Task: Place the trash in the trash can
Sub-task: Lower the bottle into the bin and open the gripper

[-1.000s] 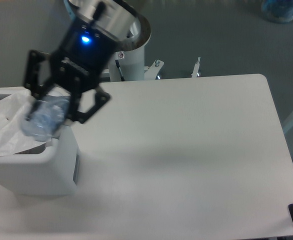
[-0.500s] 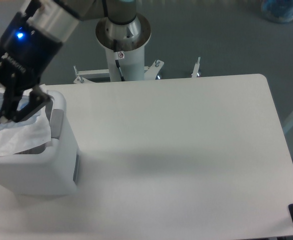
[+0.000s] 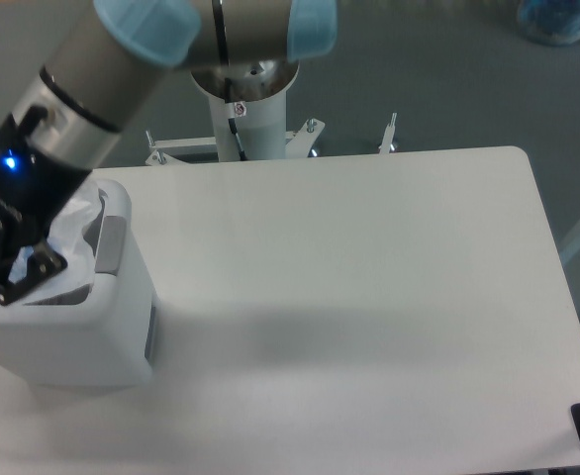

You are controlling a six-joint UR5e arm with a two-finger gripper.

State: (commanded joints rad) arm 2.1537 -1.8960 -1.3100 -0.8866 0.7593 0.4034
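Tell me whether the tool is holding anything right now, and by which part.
It cannot be told. The tool is held above the trash can and the plastic bag, and its tips are at the picture's edge. No bottle shows.

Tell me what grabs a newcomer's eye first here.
The arm sweeps in from the top and reaches down at far left, a blue light glowing on its wrist. Its tool is above the white bin at the table's left edge, where a crumpled bag shows. The rest of the table is plain white.
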